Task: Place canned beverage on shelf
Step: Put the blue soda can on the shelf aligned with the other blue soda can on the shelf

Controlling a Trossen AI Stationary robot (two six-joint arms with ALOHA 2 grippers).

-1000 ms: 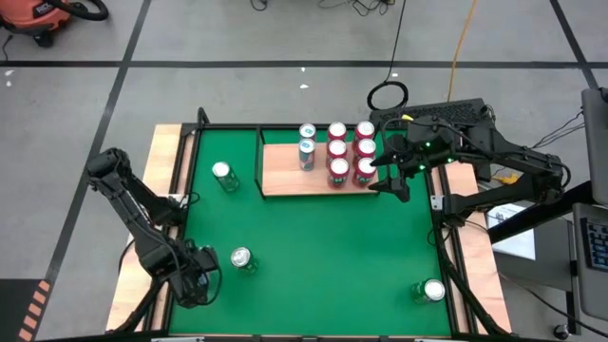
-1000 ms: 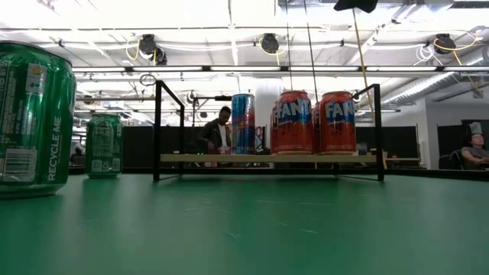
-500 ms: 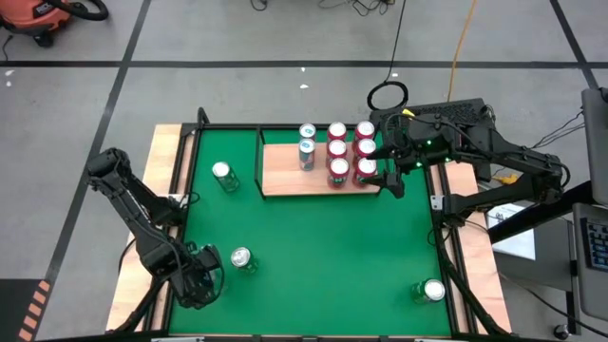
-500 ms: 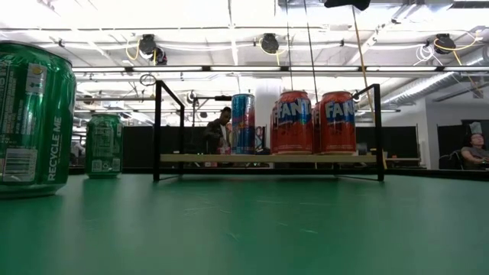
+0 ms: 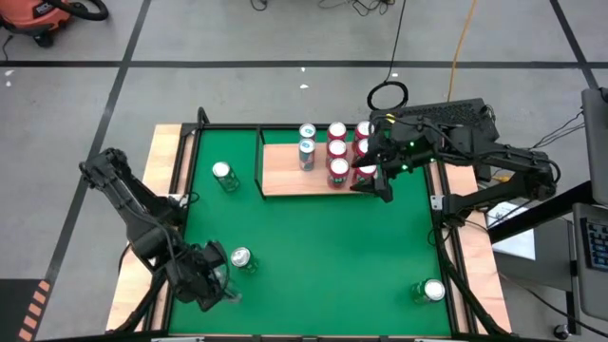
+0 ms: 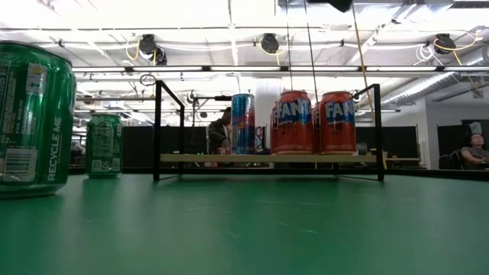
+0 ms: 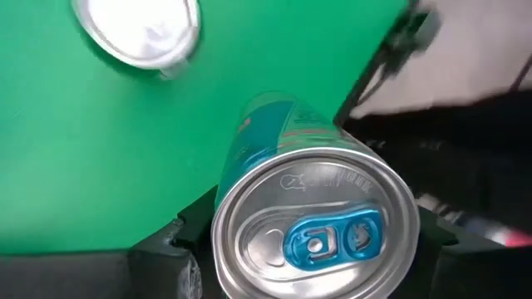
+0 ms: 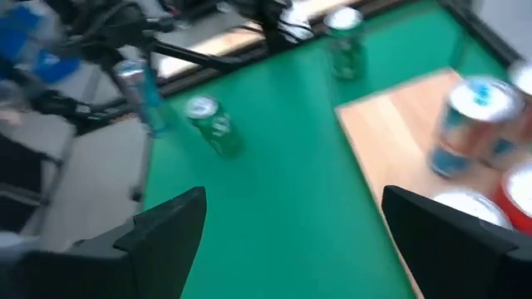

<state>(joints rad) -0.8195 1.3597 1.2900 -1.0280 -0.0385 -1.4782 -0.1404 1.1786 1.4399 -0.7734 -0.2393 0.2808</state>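
While right gripper (image 5: 370, 183) gapes, left gripper (image 7: 299, 249) clamps teal can (image 7: 312, 224) — snugly.

A green table top (image 5: 313, 247) edged by pale wooden strips (image 5: 161, 171) sits on a grey floor marked with dark lines. A red shop vacuum (image 5: 38, 14) stands at the far left corner of the floor. A yellow cable (image 5: 463, 38) runs across the floor. A seated person (image 6: 475, 153) shows at the room's right edge.
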